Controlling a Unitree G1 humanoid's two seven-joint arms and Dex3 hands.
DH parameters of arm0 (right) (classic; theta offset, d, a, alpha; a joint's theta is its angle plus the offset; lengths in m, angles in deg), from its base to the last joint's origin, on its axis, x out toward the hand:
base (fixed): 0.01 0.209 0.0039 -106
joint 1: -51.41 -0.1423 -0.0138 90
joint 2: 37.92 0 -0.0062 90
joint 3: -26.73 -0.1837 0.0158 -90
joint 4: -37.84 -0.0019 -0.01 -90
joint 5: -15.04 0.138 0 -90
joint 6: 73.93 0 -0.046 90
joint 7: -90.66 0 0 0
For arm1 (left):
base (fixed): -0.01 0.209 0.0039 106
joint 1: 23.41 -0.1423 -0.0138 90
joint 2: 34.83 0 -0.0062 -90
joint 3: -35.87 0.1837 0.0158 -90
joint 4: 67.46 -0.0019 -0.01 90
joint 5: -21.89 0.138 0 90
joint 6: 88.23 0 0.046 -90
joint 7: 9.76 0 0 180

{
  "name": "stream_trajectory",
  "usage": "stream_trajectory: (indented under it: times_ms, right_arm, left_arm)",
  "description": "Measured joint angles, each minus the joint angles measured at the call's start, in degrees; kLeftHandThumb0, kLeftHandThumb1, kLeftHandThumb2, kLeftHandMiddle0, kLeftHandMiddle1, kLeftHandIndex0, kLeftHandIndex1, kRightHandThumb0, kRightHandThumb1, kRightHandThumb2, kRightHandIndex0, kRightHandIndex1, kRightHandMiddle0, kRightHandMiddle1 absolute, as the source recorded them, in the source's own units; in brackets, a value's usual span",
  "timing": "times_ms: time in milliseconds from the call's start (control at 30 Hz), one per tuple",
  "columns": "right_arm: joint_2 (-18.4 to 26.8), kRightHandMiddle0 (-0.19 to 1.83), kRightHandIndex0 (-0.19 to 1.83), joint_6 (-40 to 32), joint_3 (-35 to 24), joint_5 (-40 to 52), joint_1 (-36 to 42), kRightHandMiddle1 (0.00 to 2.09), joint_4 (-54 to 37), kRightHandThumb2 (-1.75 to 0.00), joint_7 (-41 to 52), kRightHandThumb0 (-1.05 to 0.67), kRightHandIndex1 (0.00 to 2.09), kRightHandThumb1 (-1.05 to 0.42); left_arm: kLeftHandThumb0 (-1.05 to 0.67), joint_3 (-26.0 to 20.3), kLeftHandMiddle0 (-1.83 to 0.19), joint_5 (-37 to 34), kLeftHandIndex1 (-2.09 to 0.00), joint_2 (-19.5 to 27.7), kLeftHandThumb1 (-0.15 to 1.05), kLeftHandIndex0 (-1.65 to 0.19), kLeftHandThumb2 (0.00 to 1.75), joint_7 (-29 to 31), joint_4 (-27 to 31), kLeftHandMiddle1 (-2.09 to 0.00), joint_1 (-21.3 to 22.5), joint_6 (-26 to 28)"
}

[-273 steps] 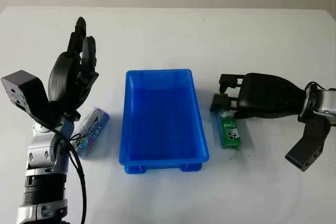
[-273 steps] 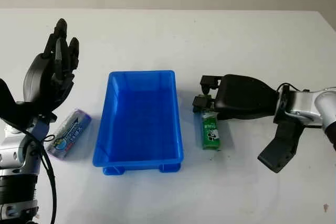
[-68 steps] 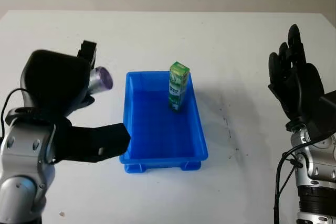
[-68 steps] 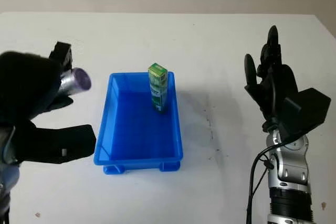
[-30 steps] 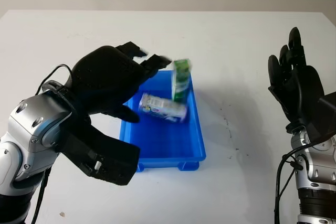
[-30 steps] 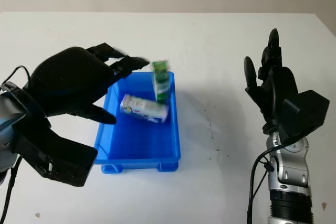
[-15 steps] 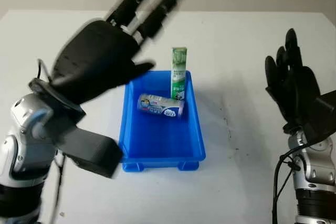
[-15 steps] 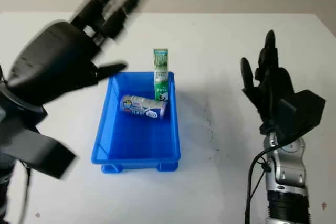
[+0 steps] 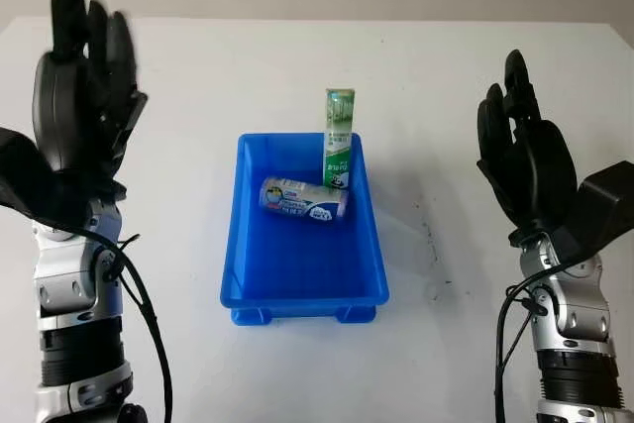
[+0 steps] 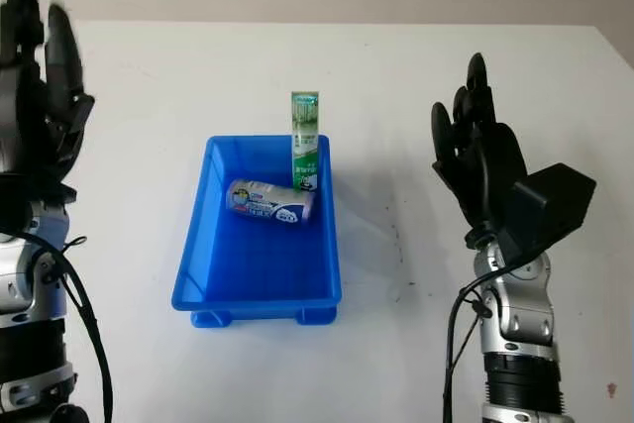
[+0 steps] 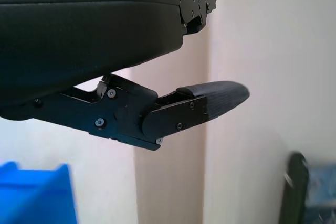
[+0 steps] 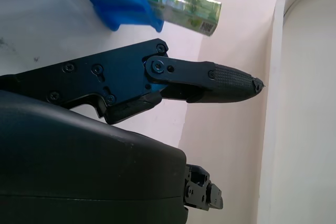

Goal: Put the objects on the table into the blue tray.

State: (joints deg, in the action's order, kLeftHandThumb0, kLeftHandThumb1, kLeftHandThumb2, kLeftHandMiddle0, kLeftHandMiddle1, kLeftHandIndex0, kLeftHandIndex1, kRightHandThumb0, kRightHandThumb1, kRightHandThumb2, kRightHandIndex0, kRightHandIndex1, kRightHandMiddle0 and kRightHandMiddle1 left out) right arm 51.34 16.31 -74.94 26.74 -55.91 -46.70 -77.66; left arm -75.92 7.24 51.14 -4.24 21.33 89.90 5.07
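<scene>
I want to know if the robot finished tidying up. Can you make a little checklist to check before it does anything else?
1. Green box in the blue tray: ok, it leans on the far rim.
2. Can in the tray: ok, it lies on its side beside the box.
3. Left hand holding nothing: ok, open and raised left of the tray.
4. Right hand holding nothing: ok, open and raised right of the tray.
5. Box steady enough to stay put: cannot tell.
6. Nothing left on the white table: ok in the head views.

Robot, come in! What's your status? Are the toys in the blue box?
Left hand open, raised left of tray. Right hand open, raised right. Can and green box inside blue tray. Nothing blocking.
</scene>
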Motion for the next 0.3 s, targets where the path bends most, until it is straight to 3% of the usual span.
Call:
stream_trajectory:
  times_ms: [167,300]
  right_arm:
    - [-0.88,-0.19,-0.19,0.69,0.68,-0.02,-0.99,0.0,1.8,-0.69,0.64,-0.76,0.0,-1.05]
    - [-1.83,-0.19,-0.19,0.64,1.33,-0.09,-2.43,0.0,1.99,-0.71,0.09,-0.76,0.0,-1.05]
  left_arm:
    - [-0.83,-0.33,0.19,-2.53,0.0,-2.14,1.05,0.19,0.71,0.01,-2.63,0.0,-4.56,-0.03]
    - [-0.83,0.59,0.19,-2.22,0.0,-2.48,1.05,0.19,0.72,-0.41,-2.46,0.0,-5.68,-0.03]
